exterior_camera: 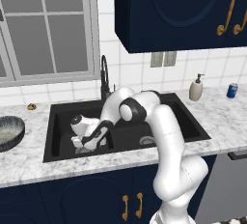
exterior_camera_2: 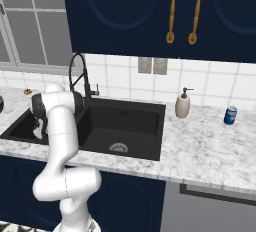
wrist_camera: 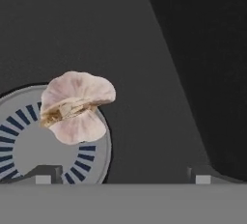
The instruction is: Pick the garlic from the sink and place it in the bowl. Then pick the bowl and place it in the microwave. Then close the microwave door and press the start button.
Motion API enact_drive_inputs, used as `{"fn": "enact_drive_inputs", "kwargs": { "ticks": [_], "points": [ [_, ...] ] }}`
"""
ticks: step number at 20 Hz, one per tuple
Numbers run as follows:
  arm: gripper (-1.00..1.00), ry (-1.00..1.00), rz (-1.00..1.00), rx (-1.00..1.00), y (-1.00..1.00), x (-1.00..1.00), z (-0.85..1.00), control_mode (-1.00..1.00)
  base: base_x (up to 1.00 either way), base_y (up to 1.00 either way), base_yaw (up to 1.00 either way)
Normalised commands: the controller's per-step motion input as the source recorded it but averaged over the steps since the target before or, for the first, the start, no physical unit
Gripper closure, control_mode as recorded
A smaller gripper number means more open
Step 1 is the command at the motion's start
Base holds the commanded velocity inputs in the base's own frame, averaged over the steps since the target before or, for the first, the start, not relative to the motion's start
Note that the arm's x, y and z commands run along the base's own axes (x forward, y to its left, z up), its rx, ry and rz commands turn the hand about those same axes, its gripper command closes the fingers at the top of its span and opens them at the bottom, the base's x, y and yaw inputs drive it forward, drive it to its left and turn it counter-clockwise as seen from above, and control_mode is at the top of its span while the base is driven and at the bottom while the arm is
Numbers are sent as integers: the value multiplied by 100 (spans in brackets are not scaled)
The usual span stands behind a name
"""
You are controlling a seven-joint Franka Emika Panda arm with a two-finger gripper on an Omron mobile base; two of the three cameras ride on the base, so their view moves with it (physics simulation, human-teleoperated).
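Gripper (exterior_camera: 79,143): lowered into the left basin of the sink (exterior_camera: 58,158), jaws spread wide and empty, nothing clasped between them.

Garlic (wrist_camera: 77,106): seen from the hand view lying on the floor of the basin, resting across the rim of the round metal drain (wrist_camera: 29,146), partly on the slotted grille and partly on the dark floor beside it. Its broad axis is seen running roughly side to side in that view, with a tan seam between two pale lobes.

Governing relation: the garlic is found ahead of the gripper and offset toward the left fingertip (wrist_camera: 43,178); the right fingertip (wrist_camera: 202,178) is well clear of it. The bulb is not yet bracketed. A shift toward the drain side is judged necessary before closing (a descent as aligned would likely put the left fingertip down on the bulb).

Bowl (exterior_camera: 9,132): set on the counter (exterior_camera: 231,121) left of the sink, near the left edge, apart from the basin rim.

Faucet (exterior_camera: 104,76): standing at the back edge of the sink, behind the arm.
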Motion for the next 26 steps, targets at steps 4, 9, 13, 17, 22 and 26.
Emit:
{"fn": "enact_drive_inputs", "kwargs": {
  "ticks": [4,9,13,17,22,26],
  "points": [
    [-100,-3,0,1,3,26,-23,-100,0,0,0],
    [-100,-11,1,8,9,15,-4,-100,0,0,0],
    [-100,-2,0,10,21,10,-2,-100,0,0,0],
    [-100,0,0,0,0,29,-16,-100,0,0,0],
    [-100,-3,0,0,7,36,-16,-100,0,0,0],
    [100,1,0,0,1,27,-32,-100,0,0,0]
  ]
}}
